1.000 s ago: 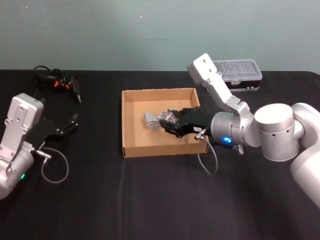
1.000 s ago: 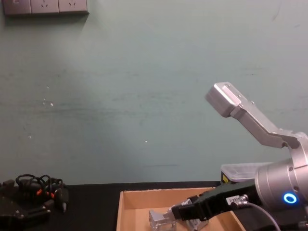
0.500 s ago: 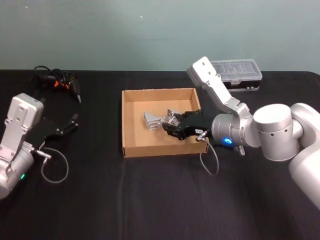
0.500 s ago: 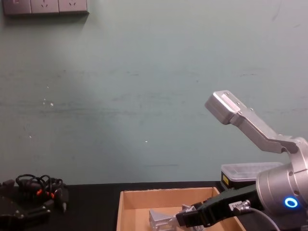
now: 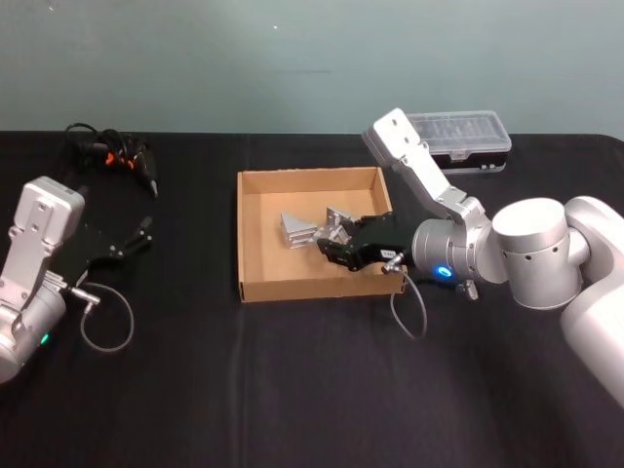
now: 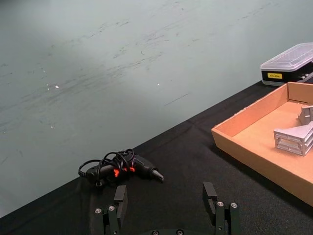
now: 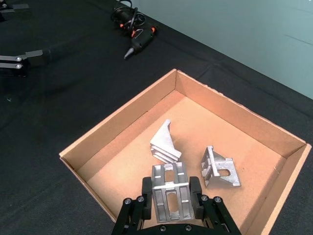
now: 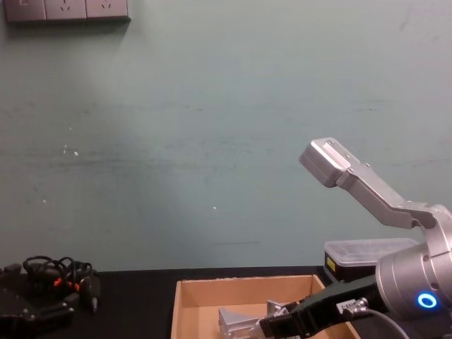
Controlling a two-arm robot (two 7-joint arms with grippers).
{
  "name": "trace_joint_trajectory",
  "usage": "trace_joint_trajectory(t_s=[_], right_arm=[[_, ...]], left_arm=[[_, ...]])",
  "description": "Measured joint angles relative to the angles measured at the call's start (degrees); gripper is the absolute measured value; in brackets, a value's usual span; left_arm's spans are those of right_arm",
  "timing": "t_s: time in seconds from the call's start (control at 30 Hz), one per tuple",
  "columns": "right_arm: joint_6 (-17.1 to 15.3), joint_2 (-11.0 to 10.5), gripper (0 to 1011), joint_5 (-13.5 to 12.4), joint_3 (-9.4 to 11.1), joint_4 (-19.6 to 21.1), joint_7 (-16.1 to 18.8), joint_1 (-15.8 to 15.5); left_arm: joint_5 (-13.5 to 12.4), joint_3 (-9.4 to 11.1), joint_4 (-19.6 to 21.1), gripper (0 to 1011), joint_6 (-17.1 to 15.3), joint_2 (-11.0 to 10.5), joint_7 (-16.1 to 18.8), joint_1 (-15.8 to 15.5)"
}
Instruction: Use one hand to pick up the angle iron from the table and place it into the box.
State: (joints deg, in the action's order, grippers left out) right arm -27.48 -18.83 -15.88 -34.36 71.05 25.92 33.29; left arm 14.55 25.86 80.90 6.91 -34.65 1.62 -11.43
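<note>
The tan cardboard box [image 5: 312,290] sits mid-table on the black table [image 5: 292,390]. My right gripper [image 5: 336,246] reaches into it from the right, shut on a silver angle iron [image 7: 169,193] that stands upright between the two black fingers [image 7: 196,195], low over the box floor. Two more angle irons lie loose inside the box: one [image 7: 164,142] near the middle, one [image 7: 218,168] beside it. The chest view shows the right gripper [image 8: 282,326] down inside the box. My left gripper [image 5: 136,239] rests open at the far left, well away from the box.
A black plastic case [image 5: 458,141] with a clear lid lies behind the box on the right. A black tool with a bundled cable [image 5: 117,156] lies at the back left. The left wrist view shows the same tool [image 6: 120,169] and the box's near wall [image 6: 254,147].
My right gripper has sunk lower into the box with the angle iron still held, and the arm's elbow has dropped a little. The left arm has barely moved.
</note>
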Motion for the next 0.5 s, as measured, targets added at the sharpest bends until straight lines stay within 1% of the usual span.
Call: trace_joint_trajectory(t_s=[0.2, 0.23, 0.3, 0.33, 0.37, 0.4, 0.5], right_arm=[[0.03, -0.03, 461, -0.04, -0.05, 0.03, -0.01, 0.0], [0.04, -0.04, 473, -0.05, -0.06, 0.03, -0.02, 0.0], [0.06, -0.05, 520, -0.07, -0.07, 0.04, -0.03, 0.01], [0.06, -0.05, 528, -0.07, -0.07, 0.04, -0.03, 0.01], [0.06, -0.06, 595, -0.09, -0.08, 0.05, -0.04, 0.01], [0.07, -0.06, 634, -0.1, -0.08, 0.06, -0.04, 0.01], [0.09, -0.07, 715, -0.13, -0.1, 0.08, -0.04, 0.01]], left_arm=[[0.0, 0.0, 0.0, 1011, 0.0, 0.0, 0.0, 0.0], [0.0, 0.0, 0.0, 1011, 0.0, 0.0, 0.0, 0.0], [0.0, 0.0, 0.0, 1011, 0.0, 0.0, 0.0, 0.0], [0.0, 0.0, 0.0, 1011, 0.0, 0.0, 0.0, 0.0], [0.0, 0.0, 0.0, 1011, 0.0, 0.0, 0.0, 0.0], [0.0, 0.0, 0.0, 1011, 0.0, 0.0, 0.0, 0.0], [0.0, 0.0, 0.0, 1011, 0.0, 0.0, 0.0, 0.0]])
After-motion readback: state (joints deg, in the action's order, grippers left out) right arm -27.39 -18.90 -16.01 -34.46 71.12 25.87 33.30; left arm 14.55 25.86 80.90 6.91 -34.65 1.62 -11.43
